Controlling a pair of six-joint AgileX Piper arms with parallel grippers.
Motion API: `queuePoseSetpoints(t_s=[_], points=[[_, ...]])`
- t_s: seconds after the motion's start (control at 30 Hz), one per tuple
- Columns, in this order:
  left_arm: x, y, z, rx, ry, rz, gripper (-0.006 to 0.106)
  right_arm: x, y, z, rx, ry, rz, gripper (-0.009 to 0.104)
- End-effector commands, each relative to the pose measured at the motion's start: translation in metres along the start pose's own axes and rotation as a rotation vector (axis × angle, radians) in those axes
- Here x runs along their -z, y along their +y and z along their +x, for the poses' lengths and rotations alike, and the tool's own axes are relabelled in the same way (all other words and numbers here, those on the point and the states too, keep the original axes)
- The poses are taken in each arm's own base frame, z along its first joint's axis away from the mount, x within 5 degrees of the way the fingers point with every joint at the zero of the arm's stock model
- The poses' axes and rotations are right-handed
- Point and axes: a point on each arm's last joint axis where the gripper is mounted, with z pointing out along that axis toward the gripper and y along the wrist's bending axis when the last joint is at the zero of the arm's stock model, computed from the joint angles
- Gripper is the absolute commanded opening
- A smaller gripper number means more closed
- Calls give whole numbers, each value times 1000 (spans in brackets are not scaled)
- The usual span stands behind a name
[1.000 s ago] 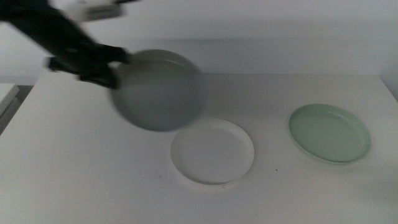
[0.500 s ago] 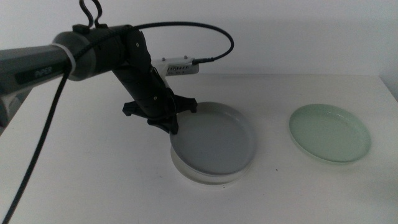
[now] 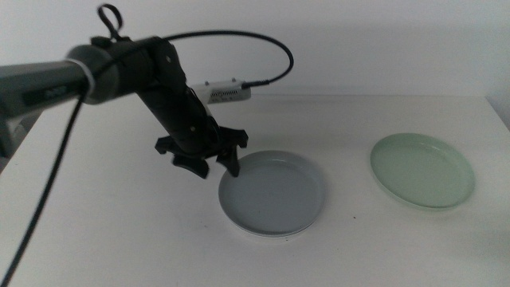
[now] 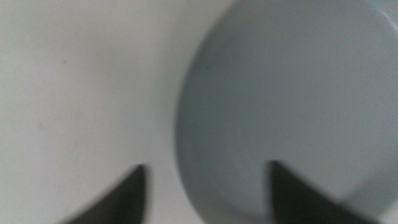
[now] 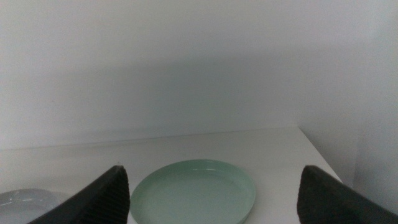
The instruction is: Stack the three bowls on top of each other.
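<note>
While the pale grey-blue shallow round bowl (image 3: 272, 193) sits nested in the white bowl (image 3: 267, 231), whose rim alone peeks out beneath it, the left tool (image 3: 209, 162) hangs at its rim with jaws spread, apparently gripping nothing. Lift straight up so the rim isn't nudged. Round and mouth-up, neither bowl has a long axis. The pale mint green bowl (image 3: 422, 170) lies well apart on the white surface (image 3: 96, 223); the right tool (image 5: 214, 193) waits spread near it.

lab bench; bare white table (image 3: 96, 231), blank wall (image 3: 382, 40)
</note>
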Motion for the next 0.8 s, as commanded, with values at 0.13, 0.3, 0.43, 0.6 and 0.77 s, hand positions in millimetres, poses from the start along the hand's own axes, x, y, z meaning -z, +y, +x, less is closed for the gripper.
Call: queuePoseSetpoints(t_s=[0.13, 0.3, 0.43, 0.6, 0.77], points=[[96, -24, 17, -189, -202, 120, 94, 0, -1, 0, 2, -9, 8, 93], [185, -49, 78, -479, -461, 118, 94, 0, -1, 0, 2, -9, 8, 93], [234, -62, 150, -631, -643, 154, 94, 0, -1, 0, 2, -9, 8, 93], [262, -60, 199, -586, -748, 101, 94, 0, -1, 0, 2, -9, 8, 93], [269, -60, 207, -554, -766, 102, 94, 0, -1, 0, 2, -9, 8, 93]])
